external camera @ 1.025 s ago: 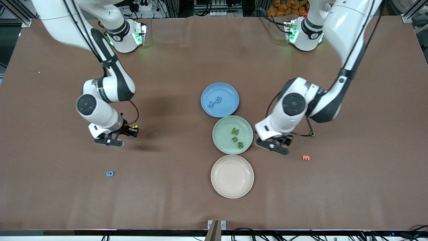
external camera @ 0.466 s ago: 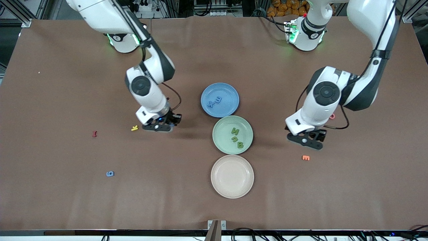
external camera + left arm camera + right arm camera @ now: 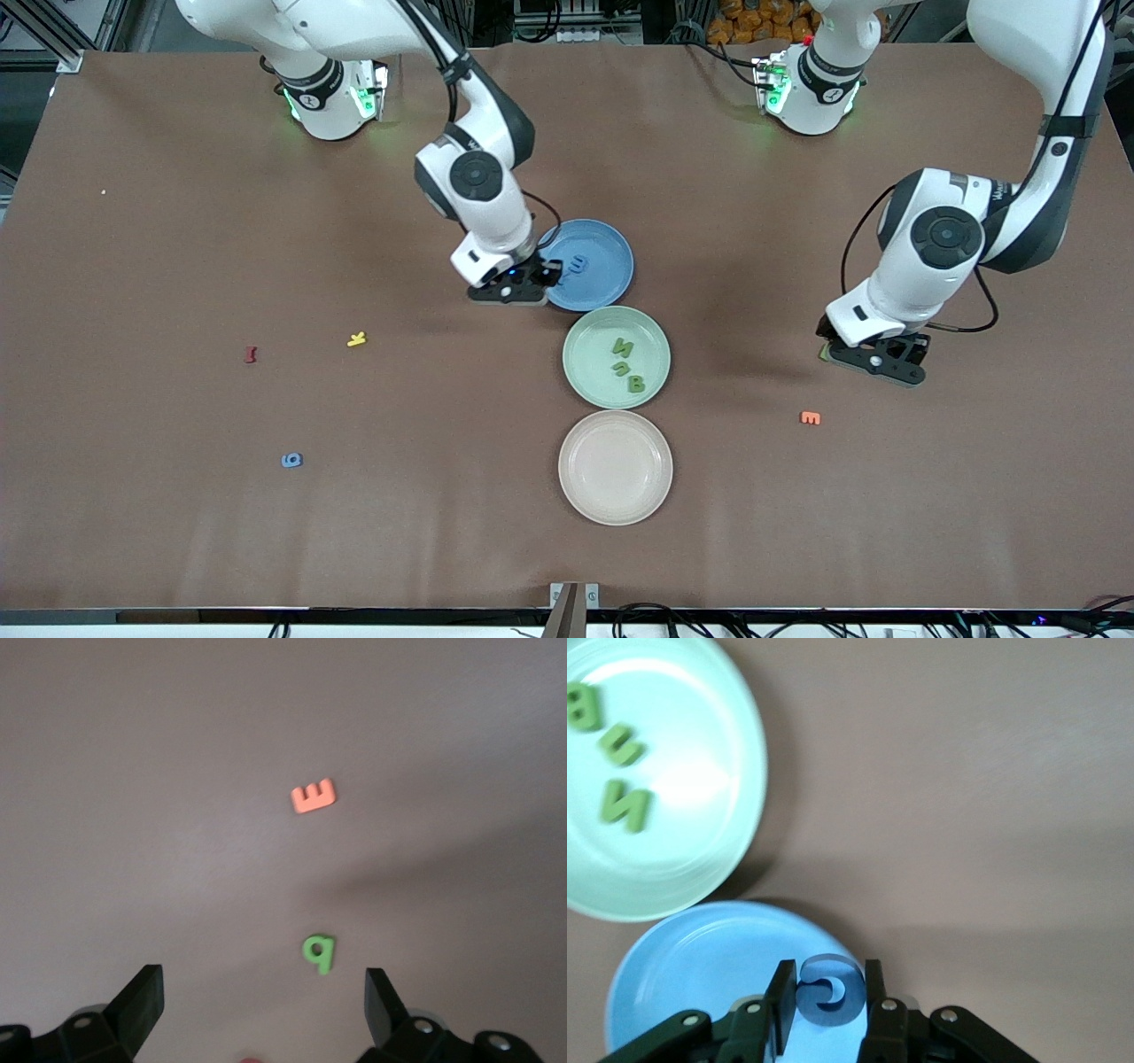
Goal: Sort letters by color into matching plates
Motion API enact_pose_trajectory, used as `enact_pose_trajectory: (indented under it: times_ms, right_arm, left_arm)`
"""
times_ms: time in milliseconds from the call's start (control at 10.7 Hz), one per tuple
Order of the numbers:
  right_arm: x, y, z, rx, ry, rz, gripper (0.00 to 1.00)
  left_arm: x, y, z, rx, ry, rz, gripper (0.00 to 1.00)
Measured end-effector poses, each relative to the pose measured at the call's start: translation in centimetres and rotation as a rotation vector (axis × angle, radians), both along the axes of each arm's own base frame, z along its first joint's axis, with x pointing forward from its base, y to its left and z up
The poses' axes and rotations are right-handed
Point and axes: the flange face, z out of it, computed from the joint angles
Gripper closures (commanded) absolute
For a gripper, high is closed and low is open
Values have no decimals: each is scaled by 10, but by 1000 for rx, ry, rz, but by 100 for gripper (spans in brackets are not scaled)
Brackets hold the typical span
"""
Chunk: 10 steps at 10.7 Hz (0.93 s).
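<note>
Front view hides part of the blue plate (image 3: pixel 602 270): the right arm's wrist covers its rim, so only one blue letter (image 3: pixel 578 263) is visible on it. The right tool (image 3: pixel 826 997) is over this plate, its fingers closed on a blue letter C (image 3: pixel 828 989), as the right wrist view shows. The left tool (image 3: pixel 264 1005) hangs over the table (image 3: pixel 177 532) toward the left arm's end, fingers wide apart and holding nothing. Under it lie a green letter (image 3: pixel 318 951) and an orange E (image 3: pixel 811 417); the green one is hidden by the arm in the front view. The green plate (image 3: pixel 589 337), at the table's middle, holds three green letters (image 3: pixel 625 363). A cream plate (image 3: pixel 616 467) lies nearer the front edge. A blue letter (image 3: pixel 291 460), a yellow piece (image 3: pixel 356 338) and a red piece (image 3: pixel 251 354) lie toward the right arm's end. The table is brown.
</note>
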Motion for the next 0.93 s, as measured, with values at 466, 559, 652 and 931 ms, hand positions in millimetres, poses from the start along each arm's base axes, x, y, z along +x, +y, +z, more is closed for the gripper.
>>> enact_pose_trajectory:
  times_ms: [466, 559, 652, 931]
  right_arm:
    - [-39, 52, -17, 6, 31, 38, 0]
    - [-41, 54, -20, 2, 34, 42, 0]
    - [-40, 54, -21, 1, 33, 54, 0]
    - [-31, 46, -19, -28, 47, 127, 0]
  left_arm:
    - [-14, 44, -23, -23, -10, 22, 0]
    - [-17, 46, -24, -22, -8, 26, 0]
    - [-18, 51, -23, -23, -13, 32, 0]
    - [-23, 67, -23, -18, -15, 36, 0]
